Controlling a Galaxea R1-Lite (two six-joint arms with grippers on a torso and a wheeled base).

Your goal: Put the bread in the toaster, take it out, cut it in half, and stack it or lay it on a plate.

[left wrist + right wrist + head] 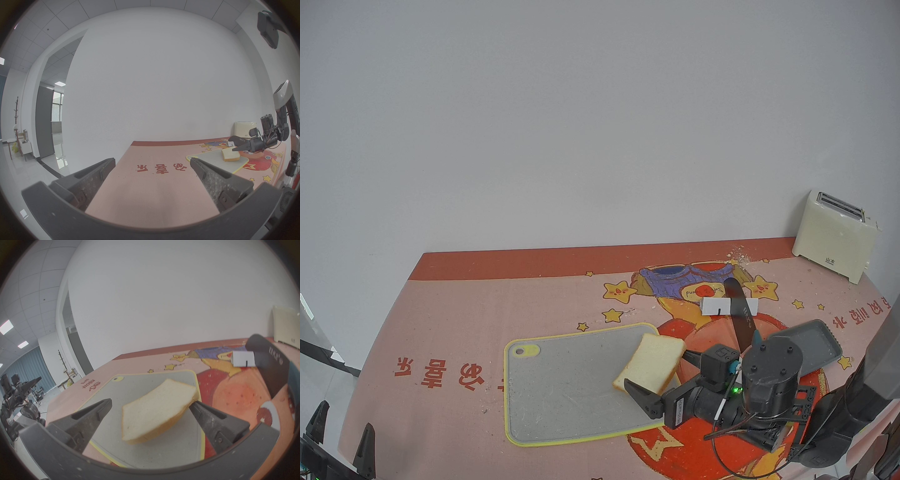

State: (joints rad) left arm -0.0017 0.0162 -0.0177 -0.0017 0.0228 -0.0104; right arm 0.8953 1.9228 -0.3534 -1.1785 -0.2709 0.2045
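Observation:
A slice of white bread (650, 365) lies tilted on the right edge of the grey, yellow-rimmed cutting board (562, 387). My right gripper (656, 370) is open around it. In the right wrist view one finger (215, 422) touches the bread (156, 412) at its corner, while the other finger stands apart from it. The cream toaster (836, 235) stands at the table's far right corner. A black-bladed knife (739, 312) lies behind the right arm. A dark grey plate (812, 340) sits to its right. My left gripper (151, 165) hangs open off the table's front left.
A small white card (729, 305) lies under the knife blade. Crumbs are scattered near the table's back edge. A plain white wall rises right behind the pink printed tablecloth (456, 312). The left half of the table offers free room.

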